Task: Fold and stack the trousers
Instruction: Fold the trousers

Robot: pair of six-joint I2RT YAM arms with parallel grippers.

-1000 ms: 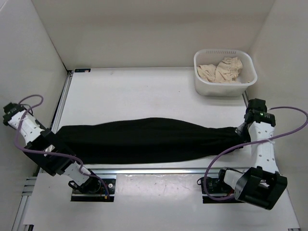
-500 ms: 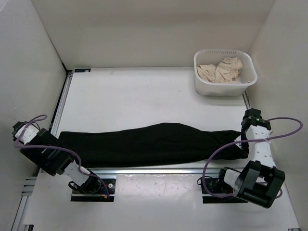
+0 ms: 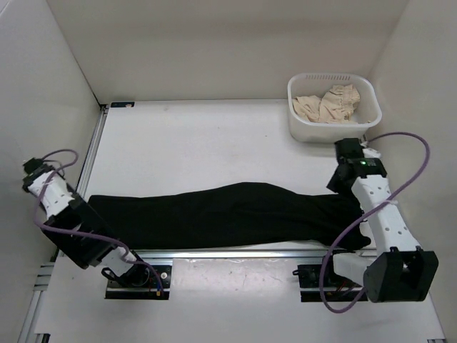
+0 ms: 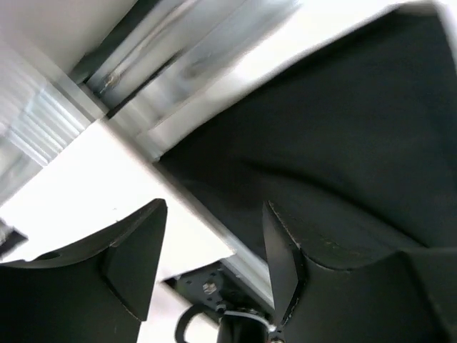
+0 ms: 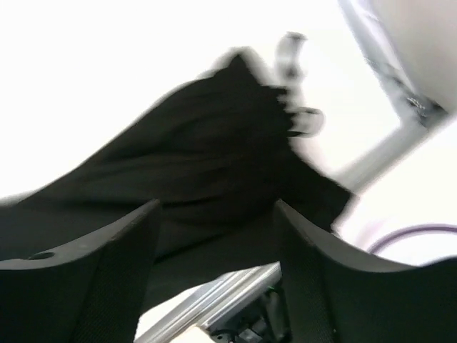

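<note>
The black trousers lie stretched out in a long band along the table's near edge, with nothing gripping them. My left gripper hovers over their left end, jaws open and empty. In the left wrist view the trousers fill the upper right beyond the left gripper. Just above the right end, my right gripper is also open and empty. In the blurred right wrist view the trousers spread beyond the right gripper.
A white basket holding a beige cloth stands at the back right. White walls close in the table on three sides. A metal rail runs along the near edge under the trousers' hem.
Both grippers went from shut on the trousers' ends to open, letting them go. The trousers settled flat nearer the front edge. The right gripper drew back towards the basket.
</note>
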